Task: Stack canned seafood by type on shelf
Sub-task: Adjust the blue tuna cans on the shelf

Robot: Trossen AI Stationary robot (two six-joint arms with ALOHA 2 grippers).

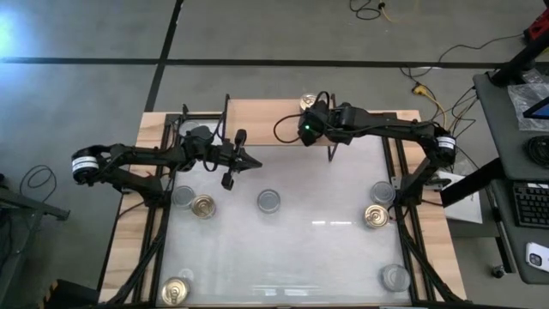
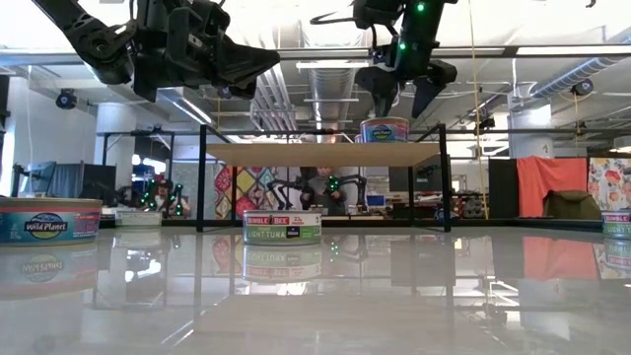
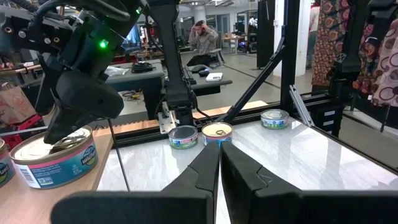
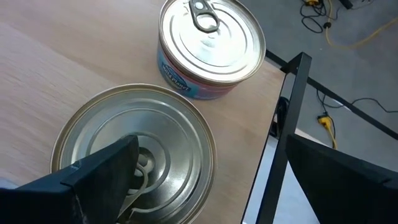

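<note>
The right gripper hangs with its jaws spread wide, one dark finger over the top of a short round tin with a ringed, dull silver-grey lid and the other out past the shelf's black metal edge, so nothing is gripped. That tin stands on the small low shelf with a light wood plank top and thin black legs, just beside a second tin with a pull-tab lid and a blue and pink label. From above, the right gripper sits at the shelf's right part, next to a silver-topped tin at the far edge. The left gripper has its jaws pressed shut and empty, held above the table just in front of the shelf's left half. The rest of the canned seafood lies scattered on the pale glossy table: a silver-topped tin near the middle, a gold one with a grey one at the left, a gold one and a grey one at the right, a gold one at the near left corner and a grey one at the near right.
</note>
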